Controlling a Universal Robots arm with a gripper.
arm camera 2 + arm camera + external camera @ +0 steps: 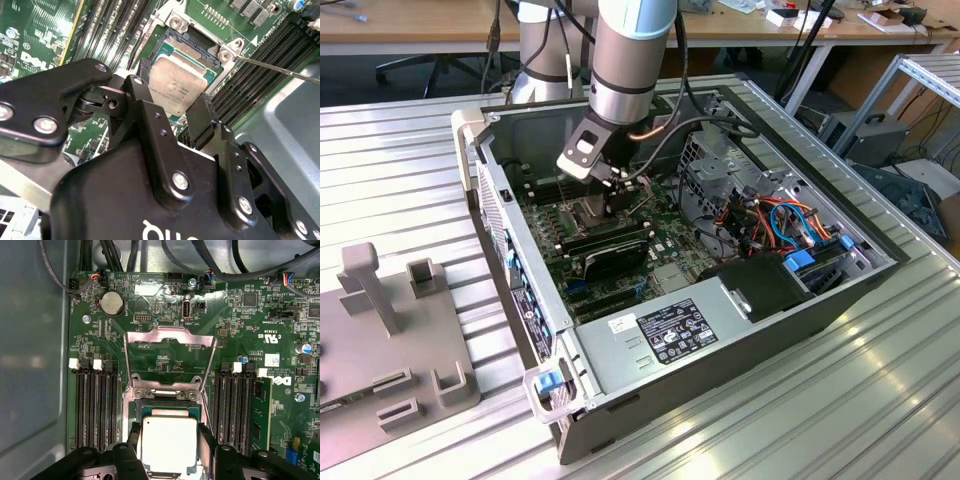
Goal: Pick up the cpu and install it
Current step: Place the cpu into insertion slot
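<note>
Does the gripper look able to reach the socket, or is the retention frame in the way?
Probably yes: the retention frame stands open, clear of the socket, and the gripper holds the cpu right over it.

A ribbed aluminium table (800, 420) takes up the foreground of the exterior view, its slats catching pale glare toward the near edge. On it, at the exterior view's left, lies a grey plate (380, 350) with upright pegs and slots. Behind stand wooden desks (420, 25) strewn with small items. A chair base (415, 68) rests on the dark floor (350, 80) beneath them. At the exterior view's right, an aluminium frame (925, 75) stands near a grey box (865, 135).
</note>
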